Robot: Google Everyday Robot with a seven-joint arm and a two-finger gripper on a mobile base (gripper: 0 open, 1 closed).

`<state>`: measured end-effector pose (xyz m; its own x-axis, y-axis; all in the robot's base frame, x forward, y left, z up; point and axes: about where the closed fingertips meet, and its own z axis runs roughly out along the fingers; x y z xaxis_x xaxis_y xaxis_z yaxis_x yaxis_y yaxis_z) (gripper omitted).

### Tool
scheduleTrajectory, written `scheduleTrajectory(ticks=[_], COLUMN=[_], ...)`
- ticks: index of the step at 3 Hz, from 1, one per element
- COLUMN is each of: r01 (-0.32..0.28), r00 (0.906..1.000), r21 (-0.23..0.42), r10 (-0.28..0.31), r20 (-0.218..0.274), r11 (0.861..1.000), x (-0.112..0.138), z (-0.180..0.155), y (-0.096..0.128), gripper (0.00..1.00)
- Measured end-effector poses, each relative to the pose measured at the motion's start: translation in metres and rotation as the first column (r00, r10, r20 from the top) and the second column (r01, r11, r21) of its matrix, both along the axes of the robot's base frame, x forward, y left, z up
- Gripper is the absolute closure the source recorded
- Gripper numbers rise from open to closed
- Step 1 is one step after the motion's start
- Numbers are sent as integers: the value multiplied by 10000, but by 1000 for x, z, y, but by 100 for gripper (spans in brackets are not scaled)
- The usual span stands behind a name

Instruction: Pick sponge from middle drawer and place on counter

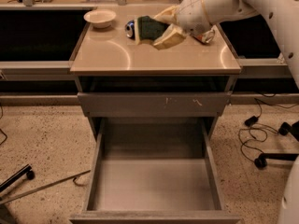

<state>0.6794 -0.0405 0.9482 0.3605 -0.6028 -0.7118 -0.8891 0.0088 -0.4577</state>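
Observation:
My gripper (162, 28) is shut on the sponge (150, 28), dark green face toward the camera with a yellow edge, and holds it a little above the middle-back of the tan counter (140, 57). The white arm reaches in from the upper right. The middle drawer (154, 181) stands pulled out below, its grey floor bare. The flat grey drawer front (154, 104) above it is closed.
A white bowl (100, 17) sits at the counter's back left. A blue can (130, 29) lies just behind the sponge, partly hidden. A red can (205, 35) lies at the back right under the arm. Cables and chair wheels lie on the speckled floor at right (261, 139).

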Motion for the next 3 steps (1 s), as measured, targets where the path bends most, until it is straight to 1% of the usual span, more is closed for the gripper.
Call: scheduleTrajectory(ticks=[1, 2, 3], r01=[890, 1790, 2348], r00=[9956, 9838, 9672], r21=[-50, -61, -461], r10=[-888, -1790, -2381], r20=[302, -98, -886], r11=[9960, 9838, 9710], x=[36, 71, 95], z=[11, -3, -42], y=[-9, -21, -25], gripper=[100, 100, 100])
